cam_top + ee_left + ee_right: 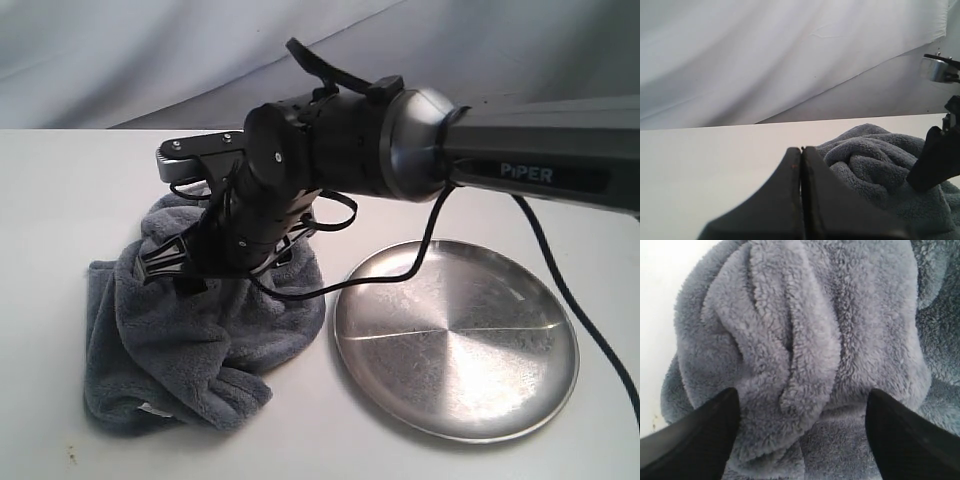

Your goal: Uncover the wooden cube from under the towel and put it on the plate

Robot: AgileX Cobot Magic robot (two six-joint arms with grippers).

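Right wrist view: right pincer (802, 392) partly open, straddling the bunched towel (815, 315)

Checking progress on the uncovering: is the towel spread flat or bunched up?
Bunched up: the towel sits in thick, rumpled folds beside the plate.

The dark grey plush towel (190, 340) is thick fluffy cloth, its pile matt and shaggy; the round silver metal plate (455, 340) is shiny, with a brushed radial sheen; the white counter (60, 200) looks smooth and matt; the right end effector (800, 440) has matt black fingers (695, 435), seemingly plastic; the pale backdrop sheet (200, 50) is softly creased cloth
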